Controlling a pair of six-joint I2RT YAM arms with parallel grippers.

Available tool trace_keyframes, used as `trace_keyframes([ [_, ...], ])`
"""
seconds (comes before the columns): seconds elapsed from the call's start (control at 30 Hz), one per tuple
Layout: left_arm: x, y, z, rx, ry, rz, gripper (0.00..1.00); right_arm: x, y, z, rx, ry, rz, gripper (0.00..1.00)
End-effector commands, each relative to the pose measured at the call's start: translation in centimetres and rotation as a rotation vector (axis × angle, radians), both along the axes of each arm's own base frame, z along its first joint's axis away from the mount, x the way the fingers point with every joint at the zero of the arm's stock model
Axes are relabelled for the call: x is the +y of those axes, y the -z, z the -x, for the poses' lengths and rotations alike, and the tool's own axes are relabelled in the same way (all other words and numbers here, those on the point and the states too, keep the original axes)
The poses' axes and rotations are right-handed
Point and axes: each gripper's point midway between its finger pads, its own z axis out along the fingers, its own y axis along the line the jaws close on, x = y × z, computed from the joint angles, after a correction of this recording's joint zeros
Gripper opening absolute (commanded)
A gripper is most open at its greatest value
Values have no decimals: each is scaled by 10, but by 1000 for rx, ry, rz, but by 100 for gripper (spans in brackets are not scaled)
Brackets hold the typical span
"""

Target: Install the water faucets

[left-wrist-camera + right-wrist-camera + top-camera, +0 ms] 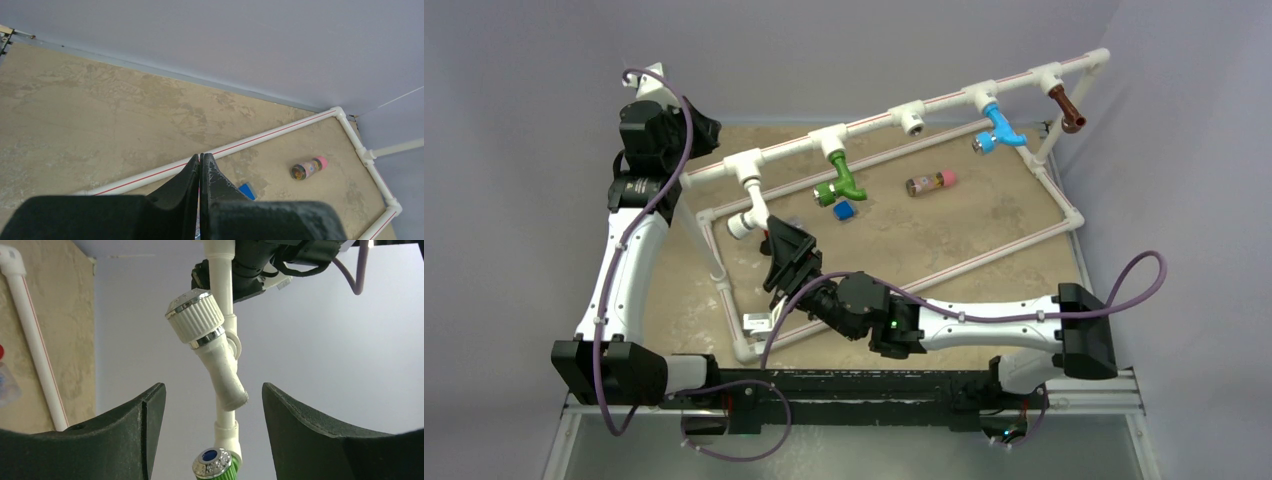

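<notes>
The right gripper (pixel 212 392) stands wide open and has hold of nothing: in its wrist view the white faucet (pixel 215 350) hangs in the gap between the two dark fingers (pixel 125 435), touching neither. The faucet's ribbed, chrome-ringed knob sits above the fingertips and its spout slants down between them. It hangs from the leftmost T-fitting of the pipe frame (pixel 879 125). Along the same raised rail hang the green faucet (pixel 839 185), the blue faucet (pixel 999 132) and the brown faucet (pixel 1067 108).

No writing can be read. The patterned wrap on the pink-capped bottle (pixel 931 183) is too small to make out. A blue cube (pixel 844 211) lies just beside the green faucet.

The right arm stretches from its base leftward high above the near table (pixel 984 225), wrist angled up toward the white faucet. The left arm stands tall at the far left, and the left gripper (pixel 200 161) is pressed shut on nothing
</notes>
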Motion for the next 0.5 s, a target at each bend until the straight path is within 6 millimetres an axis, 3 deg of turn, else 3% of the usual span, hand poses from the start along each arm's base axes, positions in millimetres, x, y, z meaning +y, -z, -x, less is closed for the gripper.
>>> trace_keyframes([
  [0.0,3,63,8,192,0,-17,0,-6,-46,-7,-113,90,-60,72],
  [0.27,2,62,8,191,6,-15,0,22,-51,-10,-153,78,-10,71],
  [0.47,2,62,8,190,7,-14,0,33,-35,-28,-111,99,59,70],
])
